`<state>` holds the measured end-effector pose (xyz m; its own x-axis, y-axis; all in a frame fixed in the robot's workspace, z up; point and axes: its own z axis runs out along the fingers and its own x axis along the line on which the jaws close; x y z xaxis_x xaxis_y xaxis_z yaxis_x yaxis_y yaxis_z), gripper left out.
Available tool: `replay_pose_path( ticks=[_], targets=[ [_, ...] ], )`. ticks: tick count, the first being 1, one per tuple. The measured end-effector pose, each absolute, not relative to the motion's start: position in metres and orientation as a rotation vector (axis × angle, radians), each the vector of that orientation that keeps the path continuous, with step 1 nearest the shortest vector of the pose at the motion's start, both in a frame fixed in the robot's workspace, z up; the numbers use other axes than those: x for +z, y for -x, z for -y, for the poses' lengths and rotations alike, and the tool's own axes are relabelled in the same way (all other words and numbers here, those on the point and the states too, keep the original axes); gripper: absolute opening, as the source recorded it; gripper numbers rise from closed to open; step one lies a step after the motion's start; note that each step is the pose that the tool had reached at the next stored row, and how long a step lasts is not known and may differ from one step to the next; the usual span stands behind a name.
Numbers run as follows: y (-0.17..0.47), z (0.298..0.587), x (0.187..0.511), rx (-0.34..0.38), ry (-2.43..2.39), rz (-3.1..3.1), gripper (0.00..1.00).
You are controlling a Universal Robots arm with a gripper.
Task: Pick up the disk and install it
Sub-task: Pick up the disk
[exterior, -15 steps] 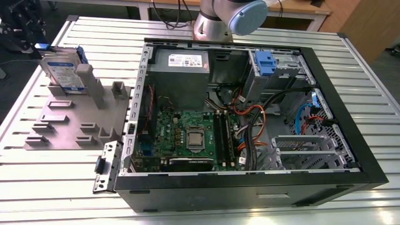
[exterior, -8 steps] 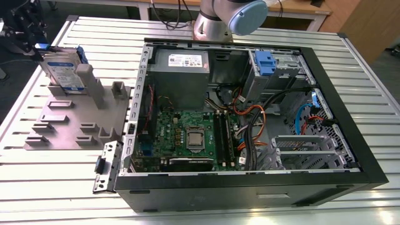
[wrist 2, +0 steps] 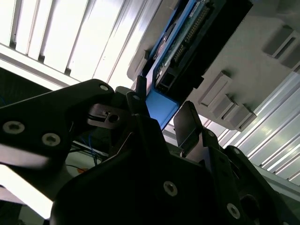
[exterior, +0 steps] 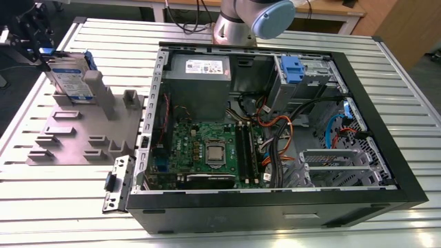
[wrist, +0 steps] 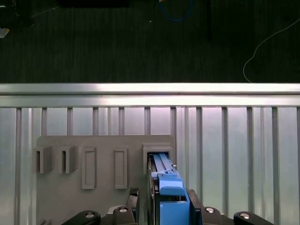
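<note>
Disk [exterior: 69, 77] upright in grey rack [exterior: 76, 139] at 10 o'clock of the case [exterior: 276, 206], gripper [wrist 2: 161, 111] over its blue top edge, clamp state unclear; probably rigid, hefty, shock-sensitive, so hold the frame edges.

One disk [exterior: 71, 77], one computer case [exterior: 276, 204], one rack [exterior: 69, 137]

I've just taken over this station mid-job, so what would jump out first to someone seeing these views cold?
The open computer case dominates the middle of the slatted table, its board and cables exposed. At the exterior view's left, the disk stands upright in a grey fixture, with the hand at its top edge.
</note>
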<state>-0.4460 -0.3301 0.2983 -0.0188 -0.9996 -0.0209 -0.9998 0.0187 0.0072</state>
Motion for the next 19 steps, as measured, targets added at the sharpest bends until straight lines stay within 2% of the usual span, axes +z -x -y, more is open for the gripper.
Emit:
replay_pose_path(
  ticks=[19],
  targets=[
    [0.446, 0.3298, 0.2969, 0.03, 2.17, -2.257, 0.51]
  ],
)
